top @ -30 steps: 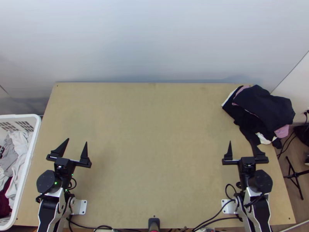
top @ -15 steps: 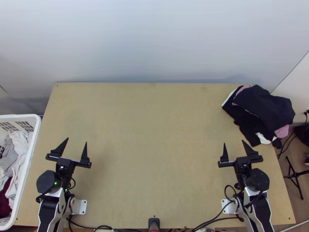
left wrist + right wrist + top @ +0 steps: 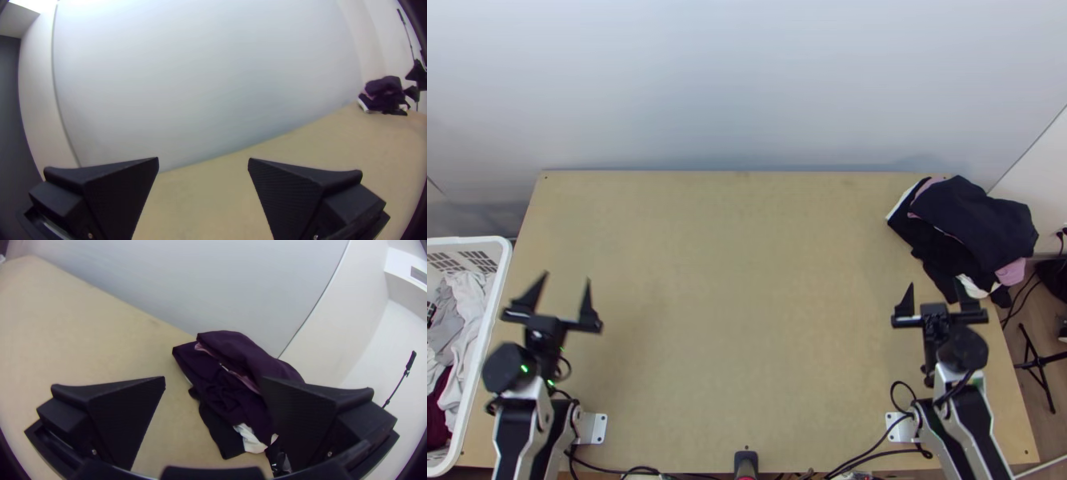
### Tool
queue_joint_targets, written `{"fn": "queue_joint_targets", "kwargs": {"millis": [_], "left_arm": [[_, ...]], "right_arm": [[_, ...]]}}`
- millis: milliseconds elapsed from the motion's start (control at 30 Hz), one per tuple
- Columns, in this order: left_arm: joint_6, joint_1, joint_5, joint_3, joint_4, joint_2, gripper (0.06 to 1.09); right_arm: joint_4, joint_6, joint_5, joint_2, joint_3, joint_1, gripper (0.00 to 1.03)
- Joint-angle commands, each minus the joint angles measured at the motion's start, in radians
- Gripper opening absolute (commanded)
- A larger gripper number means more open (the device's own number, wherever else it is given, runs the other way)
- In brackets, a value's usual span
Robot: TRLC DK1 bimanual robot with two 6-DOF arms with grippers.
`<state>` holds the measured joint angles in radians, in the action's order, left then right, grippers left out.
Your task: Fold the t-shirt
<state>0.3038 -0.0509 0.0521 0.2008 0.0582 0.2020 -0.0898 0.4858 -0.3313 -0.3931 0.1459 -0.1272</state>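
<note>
- Left gripper [image 3: 568, 277]: located over the near left part of the light wooden worktop [image 3: 747, 320]. Its fingers [image 3: 120, 191] stand wide apart, tips directed toward the far side.
- Right gripper [image 3: 934, 282]: located toward the near right part, just on the near side of the clothes pile [image 3: 971, 224]. Its fingers [image 3: 124, 418] are likewise set wide; in the right wrist view, one finger overlaps part of the pile.
- T-shirt: which garment it is cannot be told, nor whether it lies in the pile or among the basket's contents.
- Clothes pile: bunched at the worktop's far right corner and extending past the right edge. Dark garments make up most of it, with pink cloth [image 3: 1012, 272] and white cloth [image 3: 979, 286] emerging from beneath them.
- White plastic laundry basket [image 3: 501, 288]: beside the worktop's left edge, slotted near its rim, containing loosely heaped light garments [image 3: 467, 292] and a dark red garment [image 3: 437, 412].
- Black cables [image 3: 859, 460]: run along the near edge between the arms' bases.
- Black tripod [image 3: 1039, 360]: on the floor to the right of the worktop.
</note>
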Motion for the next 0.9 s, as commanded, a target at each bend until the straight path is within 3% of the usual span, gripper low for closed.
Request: {"fn": "queue_joint_targets", "kwargs": {"millis": [0,200,300,367,467,633,800,867], "left_arm": [[-0.075,-0.244,0.000,0.336,-0.009,0.392,1.04],[-0.054,-0.624,0.015,0.565,-0.319,0.576,1.04],[0.018,-0.862,0.088,0.522,-0.322,0.629,1.04],[0.127,-0.938,0.092,0.483,-0.308,0.691,1.04],[0.383,-1.004,0.095,0.434,-0.273,0.841,1.04],[0.385,-1.166,0.058,0.537,-0.224,1.128,1.04],[0.543,-1.218,0.025,0.649,-0.218,1.311,1.03],[0.630,-1.213,-0.020,0.674,-0.215,1.389,0.95]], "right_arm": [[0.096,-0.167,-0.023,-0.262,0.296,0.031,0.99],[0.525,-0.409,0.026,-0.489,0.747,0.000,0.99],[0.618,-0.469,0.069,-0.500,0.893,-0.045,0.99],[0.662,-0.503,0.090,-0.520,0.965,-0.052,0.99],[0.745,-0.493,0.095,-0.563,1.057,-0.069,0.99],[0.803,-0.409,0.097,-0.564,1.112,-0.075,0.99],[0.817,-0.401,0.113,-0.507,1.118,-0.081,0.99],[0.831,-0.405,0.120,-0.500,1.113,-0.100,0.99]]}}
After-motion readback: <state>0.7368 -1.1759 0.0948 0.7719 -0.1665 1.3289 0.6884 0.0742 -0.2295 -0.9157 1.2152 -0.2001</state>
